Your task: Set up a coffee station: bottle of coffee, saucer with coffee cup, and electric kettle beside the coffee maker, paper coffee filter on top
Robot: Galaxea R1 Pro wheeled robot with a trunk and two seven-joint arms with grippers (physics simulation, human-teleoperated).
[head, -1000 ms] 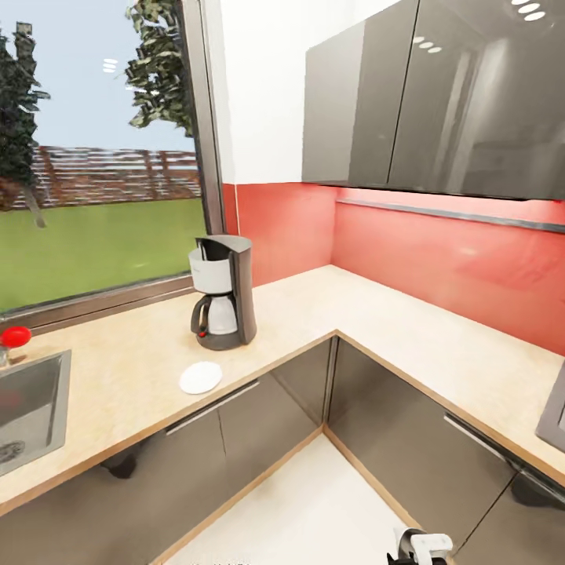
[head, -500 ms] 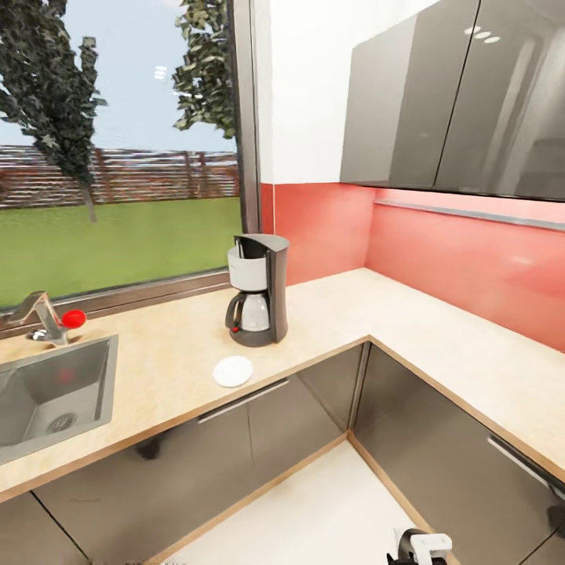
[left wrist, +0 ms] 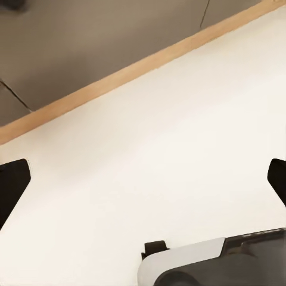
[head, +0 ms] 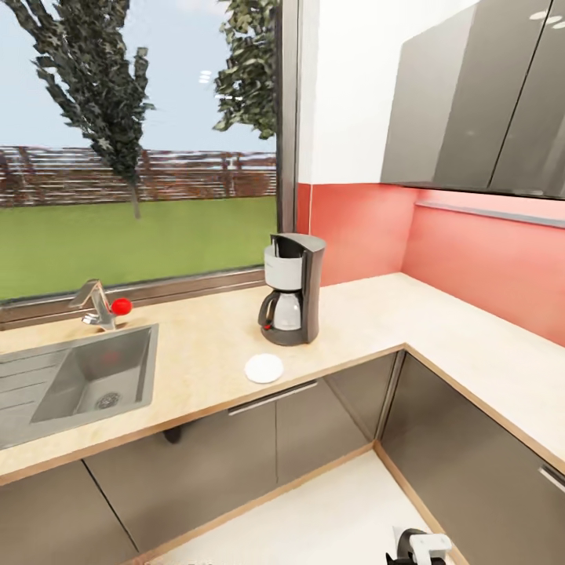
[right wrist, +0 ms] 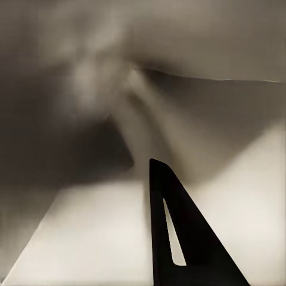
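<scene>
Left claw (left wrist: 143,179): in the left wrist view its two dark fingertips (left wrist: 12,187) sit at opposite edges of the picture, spread wide, nothing between them. It points down at the pale floor (left wrist: 179,119), near the wooden plinth strip (left wrist: 119,74) under the grey cabinet fronts (left wrist: 89,36).

Right claw: the right wrist view shows one dark slotted finger (right wrist: 179,238) against a blurred grey surface; its opening cannot be told. A white-and-black part of the robot (head: 420,547) shows at the lower edge of the head view.

The coffee maker (head: 292,289) stands upright on the counter (head: 204,353), well above and ahead of both claws, long axis vertical, carafe and handle facing the sink (head: 86,380). The saucer (head: 264,368) lies flat just in front of it, apart from it, near the counter's front edge.

Against the earlier head views, the whole scene has shifted right: the camera has turned left. The sink's basin and its tap (head: 94,304) with the red knob (head: 121,306) are now fully in view. Coffee maker and saucer keep the same mutual arrangement.
</scene>
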